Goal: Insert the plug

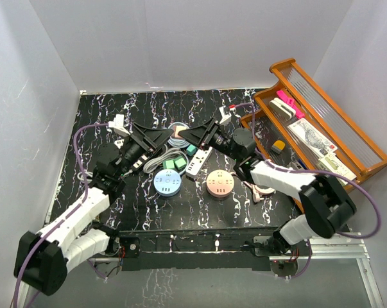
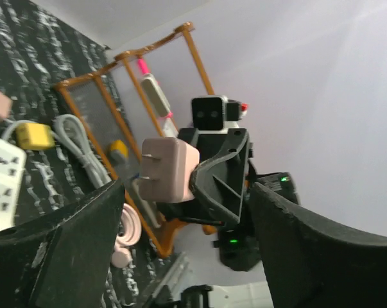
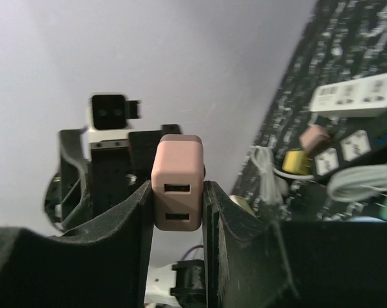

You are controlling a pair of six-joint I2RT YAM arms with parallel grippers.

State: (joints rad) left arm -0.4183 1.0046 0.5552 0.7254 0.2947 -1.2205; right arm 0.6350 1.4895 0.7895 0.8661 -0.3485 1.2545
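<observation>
Lab test booth (white walls (image 1: pixel 180 38), black table (image 1: pixel 199 215)).

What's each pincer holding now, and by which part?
Right pincer grips the pink USB charger by its side faces, prongs free; left pincer is open, holding nothing.

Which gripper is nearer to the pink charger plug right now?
Right. The right gripper is shut on the pink charger plug, clamping its sides. The left gripper faces the plug's prongs with jaws open, not touching it.
</observation>
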